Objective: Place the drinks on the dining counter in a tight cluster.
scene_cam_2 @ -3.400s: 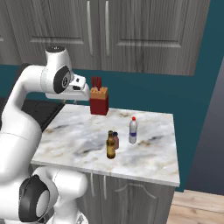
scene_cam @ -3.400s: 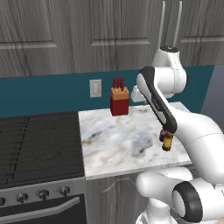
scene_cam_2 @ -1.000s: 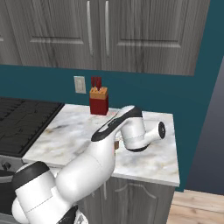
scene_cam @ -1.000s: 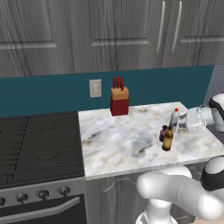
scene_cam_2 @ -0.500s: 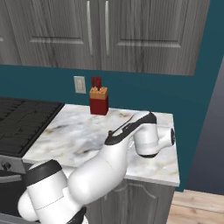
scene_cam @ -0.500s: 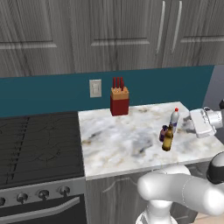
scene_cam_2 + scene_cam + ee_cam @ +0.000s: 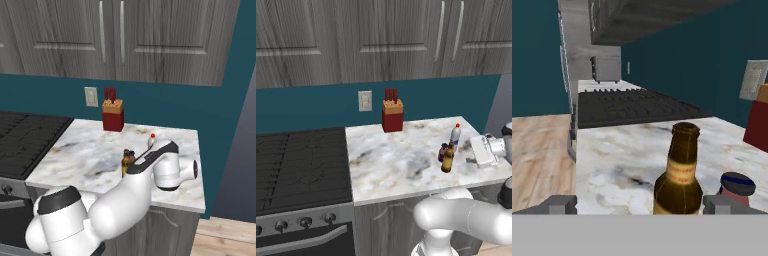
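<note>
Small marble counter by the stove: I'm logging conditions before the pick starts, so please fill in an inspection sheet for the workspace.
Surface: small marble counter right of the stove; this is not the dining counter.
Job's things: brown beer bottle, clear bottle with red cap and short dark-maroon bottle stand upright, close together near the counter's right end.
Clutter: red knife block at the back edge, apart from the bottles.
Grippers: gripper open, level with the beer bottle, which stands ahead of its fingertips, not gripped.
Cables: nothing seen.
Surroundings: grey cabinets above, teal wall, wall outlet beside the knife block.
</note>
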Robot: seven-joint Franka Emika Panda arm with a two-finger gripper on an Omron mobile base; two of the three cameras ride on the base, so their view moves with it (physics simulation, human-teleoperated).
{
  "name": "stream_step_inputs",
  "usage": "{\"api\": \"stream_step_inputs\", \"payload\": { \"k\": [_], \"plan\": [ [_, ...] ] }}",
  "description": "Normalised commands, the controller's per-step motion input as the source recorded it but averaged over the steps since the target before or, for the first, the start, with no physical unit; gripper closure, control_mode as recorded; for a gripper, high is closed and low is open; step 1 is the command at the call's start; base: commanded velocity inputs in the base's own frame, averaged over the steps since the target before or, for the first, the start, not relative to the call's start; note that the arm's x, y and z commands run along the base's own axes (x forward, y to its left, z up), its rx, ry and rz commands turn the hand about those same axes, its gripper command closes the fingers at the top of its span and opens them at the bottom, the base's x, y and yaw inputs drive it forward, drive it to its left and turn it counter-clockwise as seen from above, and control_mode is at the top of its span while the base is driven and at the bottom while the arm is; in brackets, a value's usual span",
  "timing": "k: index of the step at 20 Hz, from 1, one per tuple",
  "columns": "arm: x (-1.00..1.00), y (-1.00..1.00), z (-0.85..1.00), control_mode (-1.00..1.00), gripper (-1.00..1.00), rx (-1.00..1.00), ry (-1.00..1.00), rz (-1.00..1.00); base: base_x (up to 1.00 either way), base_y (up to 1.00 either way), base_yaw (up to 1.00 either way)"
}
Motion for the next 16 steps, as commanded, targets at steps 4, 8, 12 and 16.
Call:
{"api": "stream_step_inputs", "payload": {
  "k": [4,8,12,16],
  "plan": [
    [0.00,0.00,-0.29,-1.00,-1.00,0.00,0.04,0.00,0.00,0.00,0.00],
    [0.00,0.00,-0.16,-1.00,-1.00,0.00,0.03,0.00,0.00,0.00,0.00],
    [0.00,0.00,-0.07,-1.00,-1.00,0.00,0.04,0.00,0.00,0.00,0.00],
    [0.11,0.01,-0.14,-1.00,-1.00,0.00,0.03,0.00,0.00,0.00,0.00]
  ]
}}
